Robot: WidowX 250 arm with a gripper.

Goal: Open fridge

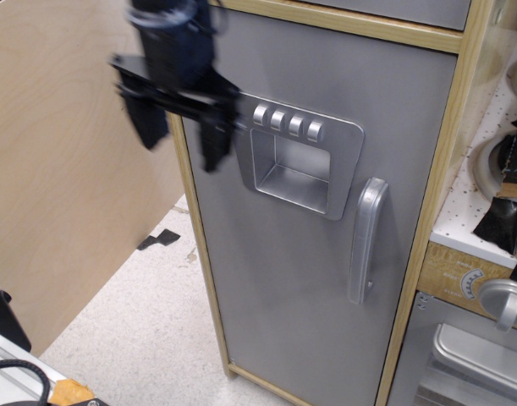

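The fridge (292, 279) fills the middle of the view: a tall matte silver-grey door in a light wood frame, shut. It has a recessed dispenser panel (294, 152) with several round buttons and a curved silver handle (366, 239) on its right side. My black gripper (182, 137) hangs open and empty in front of the door's upper left edge, blurred by motion. Its right finger (214, 139) is just left of the dispenser panel. It is well left of and above the handle.
A plywood wall (63, 169) stands at the left. A speckled floor (148, 321) lies below. At the right are a white pegboard shelf (486, 169) and a short silver oven door (478, 355) with a round knob (505, 303). A black cable (13, 372) lies at the bottom left.
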